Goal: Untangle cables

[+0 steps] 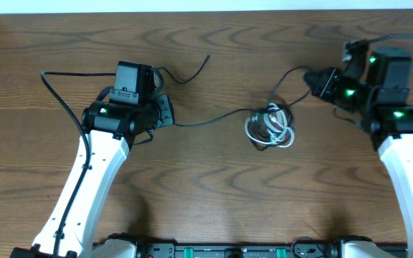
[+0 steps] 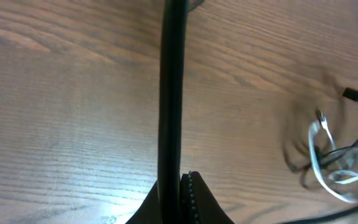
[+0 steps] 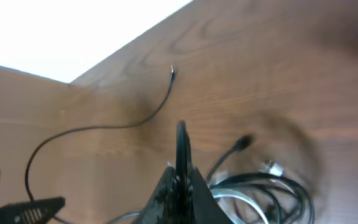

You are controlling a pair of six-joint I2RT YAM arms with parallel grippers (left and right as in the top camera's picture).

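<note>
Tangle (image 1: 269,127): mid-table, between the two arms; white cable (image 1: 287,137) looped in with black ones.
Left gripper (image 2: 180,185): fingers together, clamped on a black strand that runs straight through them.
Left strand (image 1: 214,118): lies almost left-right, from the left gripper to the tangle's left side, with little slack.
Loose end (image 1: 208,56): on the far side of the left gripper, lying free; likely the tail of the same cable, though I cannot tell for sure.
Right gripper (image 3: 179,179): fingers together on a black strand, with a short stub standing past the tips.
Right strand (image 1: 287,74): arcs from the tangle's far edge out to the right gripper, slack.
Key relation: the tangle lies right of the left gripper, and left and slightly near of the right one; the right gripper is the nearer.
Next move, by my judgement: draw the grippers apart along the left-right line; the knot may tighten rather than open.
</note>
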